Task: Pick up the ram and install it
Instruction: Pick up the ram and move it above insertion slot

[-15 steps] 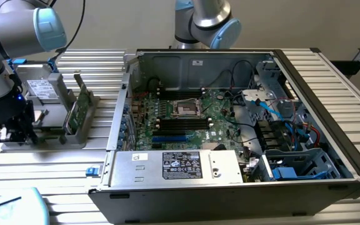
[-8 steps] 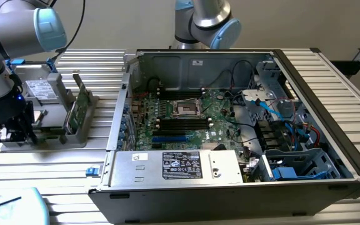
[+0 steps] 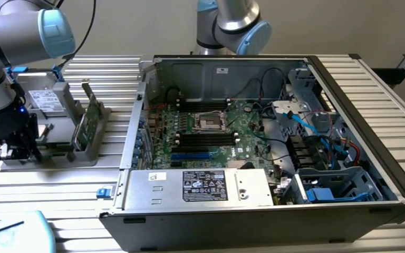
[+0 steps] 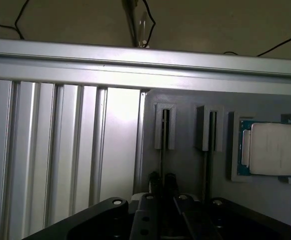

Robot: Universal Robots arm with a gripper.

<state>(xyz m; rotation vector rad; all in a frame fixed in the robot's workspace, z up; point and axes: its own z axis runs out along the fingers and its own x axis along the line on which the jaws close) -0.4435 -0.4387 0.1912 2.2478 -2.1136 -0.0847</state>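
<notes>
In the exterior view the gripper [image 3: 19, 150] sits low at the grey holder [image 3: 90, 150], at nine o'clock from the open computer case [image 3: 188, 74]. A taller green card [image 3: 85, 124] stands at three o'clock from the gripper, and the arm hides whatever lies under the claw. In the wrist view the ram [image 4: 161, 155] stands edge-on in a holder slot, reaching into the gripper [image 4: 161, 182]. It looks light, stiff and fragile, best pinched on its flat faces near the middle. I cannot tell whether the claw has closed on it.

A robotics lab bench: ribbed aluminium table [image 3: 111, 68], an opened desktop computer case [image 3: 259, 232], a robot arm [image 3: 12, 37] beside it
</notes>
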